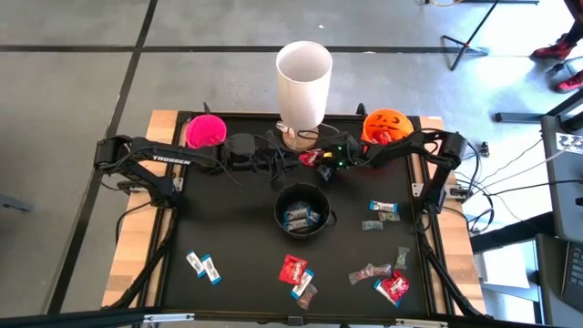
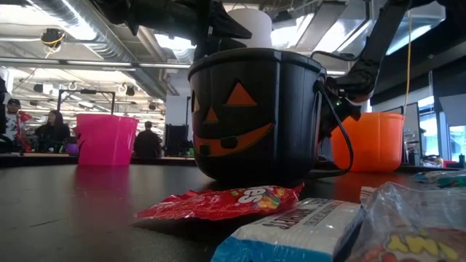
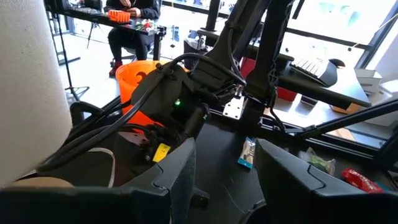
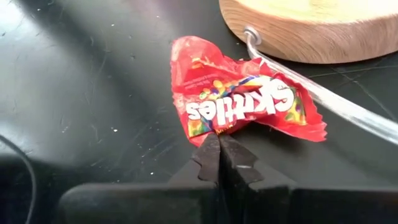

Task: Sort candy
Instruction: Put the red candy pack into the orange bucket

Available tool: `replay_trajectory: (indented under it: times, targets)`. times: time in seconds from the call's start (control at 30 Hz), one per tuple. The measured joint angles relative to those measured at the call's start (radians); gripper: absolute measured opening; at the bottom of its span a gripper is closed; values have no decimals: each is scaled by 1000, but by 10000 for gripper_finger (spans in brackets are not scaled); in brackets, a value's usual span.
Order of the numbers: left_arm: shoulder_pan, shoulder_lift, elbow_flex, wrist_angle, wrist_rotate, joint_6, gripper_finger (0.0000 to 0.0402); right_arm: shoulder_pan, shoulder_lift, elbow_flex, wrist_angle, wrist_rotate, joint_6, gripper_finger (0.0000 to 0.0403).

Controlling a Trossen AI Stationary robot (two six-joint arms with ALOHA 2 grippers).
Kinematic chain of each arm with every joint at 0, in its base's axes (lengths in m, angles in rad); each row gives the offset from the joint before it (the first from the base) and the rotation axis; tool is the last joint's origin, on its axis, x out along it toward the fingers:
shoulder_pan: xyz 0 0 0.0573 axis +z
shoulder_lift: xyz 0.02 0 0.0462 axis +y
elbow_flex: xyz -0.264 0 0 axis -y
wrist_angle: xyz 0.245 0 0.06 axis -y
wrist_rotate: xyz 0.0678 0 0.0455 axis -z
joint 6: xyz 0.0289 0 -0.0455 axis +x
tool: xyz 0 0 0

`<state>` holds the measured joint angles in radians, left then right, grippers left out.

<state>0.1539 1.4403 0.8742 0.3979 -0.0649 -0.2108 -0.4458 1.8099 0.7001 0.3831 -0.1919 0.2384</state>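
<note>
The red Skittles packet (image 4: 239, 102) is pinched by its edge in the right gripper (image 4: 219, 144), jaws clamped right down on the wrapper with no gap showing. From above, that packet (image 1: 311, 157) sits just off the wooden base (image 4: 323, 28) under the tall white lamp (image 1: 303, 73), at the back middle of the black table (image 1: 237, 237), and the right gripper (image 1: 324, 164) reaches in from the orange pumpkin bucket (image 1: 386, 125) side.

The rest of the candy is scattered along the near half: a red packet (image 1: 292, 268) in the middle, another red one (image 1: 395, 288) near the right corner, blue-and-white bars (image 1: 204, 266) to the left, and another blue-and-white bar (image 1: 383, 209) with a few small wrappers on the right. A few bars already lie in the black pumpkin bucket (image 1: 301, 209) mid-table.

The left gripper (image 3: 227, 174) hangs near the white lamp with its fingers (image 3: 180, 171) spread wide apart, holding nothing. The pink cup (image 1: 206, 130) sits at the back left.
</note>
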Motion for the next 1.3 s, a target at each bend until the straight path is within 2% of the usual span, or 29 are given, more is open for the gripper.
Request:
replay_trajectory:
  times: [0.23,0.67,0.83,0.97,1.17,1.3]
  targets:
    - [0,0,0,-7,-1,0,156,0,-87,-1,-52,1,-29,1]
    - [0,0,0,-17,-5,0,156,0,-335,0,-242,84,-94,0]
    - [0,0,0,-17,-19,0,156,0,-338,0,-250,80,-94,8]
    - [0,0,0,-16,-23,-2,156,0,-279,-1,-206,95,-96,50]
    - [-5,0,0,-16,-23,-19,156,0,-137,2,-71,101,-71,157]
    - [-12,0,0,-17,-23,-19,156,-1,-57,50,-72,93,-59,212]
